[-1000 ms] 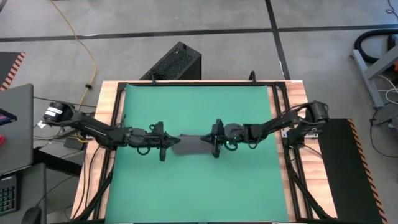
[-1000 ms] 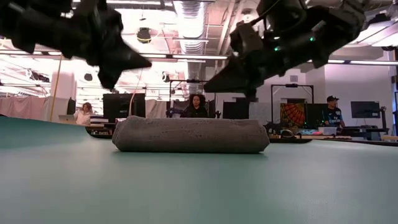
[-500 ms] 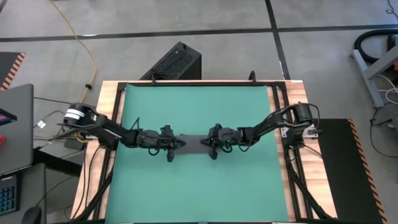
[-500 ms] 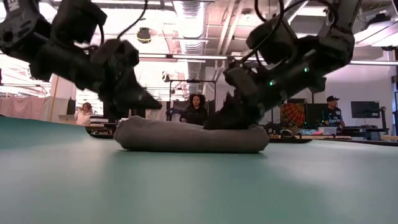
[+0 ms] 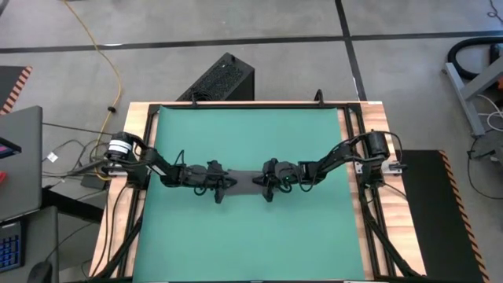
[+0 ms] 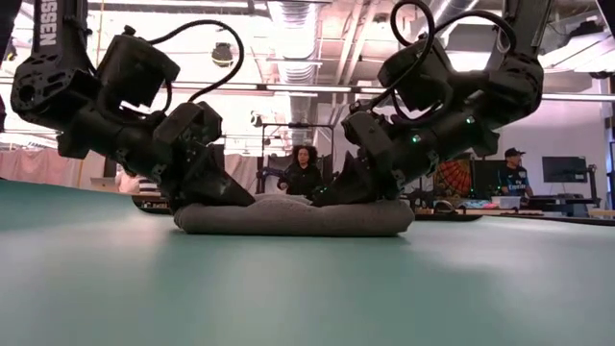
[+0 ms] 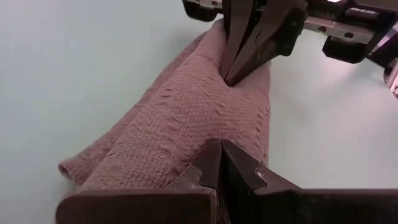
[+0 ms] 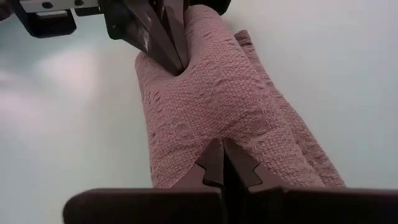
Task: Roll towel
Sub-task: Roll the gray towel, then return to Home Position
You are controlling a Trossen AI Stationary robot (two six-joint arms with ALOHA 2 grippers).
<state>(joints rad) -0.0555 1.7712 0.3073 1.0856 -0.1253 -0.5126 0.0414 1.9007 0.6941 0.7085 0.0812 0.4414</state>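
Note:
The towel (image 5: 244, 181) is a grey cloth rolled into a short roll, lying lengthwise left to right in the middle of the green mat (image 5: 251, 236). In the low view the towel (image 6: 293, 218) rests on the mat along its whole underside. My left gripper (image 5: 229, 182) is shut, with its tips on the roll's left part. My right gripper (image 5: 258, 181) is also shut, on the roll's right part. Each wrist view shows the other arm's shut gripper farther along the roll. My left gripper presses its shut fingertips (image 7: 219, 148) on the top of the roll (image 7: 186, 134), toward the roll's left end. It slants down from the table's left, along the roll. The roll lies flat on the mat. My right gripper presses its shut fingertips (image 8: 218, 147) on the top of the roll (image 8: 211, 115), toward the roll's right end. It slants down from the table's right, along the roll. The cloth is dented under its tips (image 7: 231, 79).
Bare green mat lies all around the roll. The wooden table frame (image 5: 134, 157) borders the mat on both sides. A black box (image 5: 220, 79) stands on the floor beyond the far edge. People sit in the room behind the table (image 6: 303, 168).
Both grippers, shut throughout, have come down from above the roll until their tips rest on its top. The left one has also moved toward the table's right. The roll has stayed in place and looks lower and flatter under them.

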